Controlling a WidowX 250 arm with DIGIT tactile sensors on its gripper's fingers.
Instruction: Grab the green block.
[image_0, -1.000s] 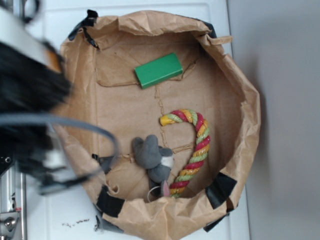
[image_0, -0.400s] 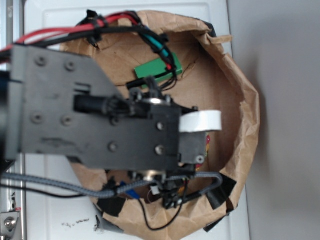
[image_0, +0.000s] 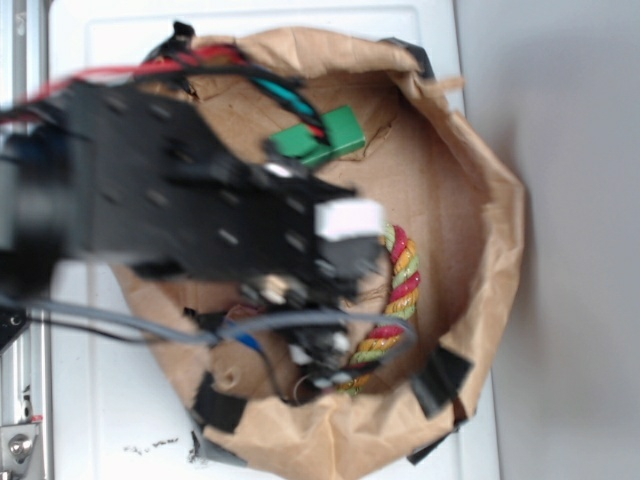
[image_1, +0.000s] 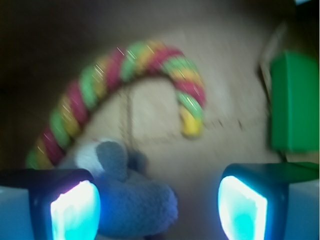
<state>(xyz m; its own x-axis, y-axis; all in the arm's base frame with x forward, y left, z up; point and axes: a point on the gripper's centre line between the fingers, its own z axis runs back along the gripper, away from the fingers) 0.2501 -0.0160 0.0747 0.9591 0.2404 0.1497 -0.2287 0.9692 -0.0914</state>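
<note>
Down in the wrist view, end effector (image_1: 157, 205) spread open, two pads glowing cyan at the lower corners with a wide gap between them, nothing held. Left pad (image_1: 75, 210) just over the grey plush toy (image_1: 135, 200), which lies on brown paper and fills part of the gap. Beyond the toy, red-yellow-green rope cane (image_1: 125, 65) arching across the paper, hooked end pointing down toward the middle. Off to the right edge of that view, green block (image_1: 295, 102), well apart from the pads, lying flat on the paper near a fold. Blurred throughout. From the exterior view, black robot arm (image_0: 190, 200) smeared by motion, stretched from the left over a brown paper bag (image_0: 490, 200) rolled down into a shallow bowl. Red, black and grey cables trailing over the arm. Green block (image_0: 345, 135) showing at the upper part of the bag, partly covered by cables. Rope cane (image_0: 400, 290) peeking out to the arm's right. Bag resting on a white table (image_0: 100, 420).
</note>
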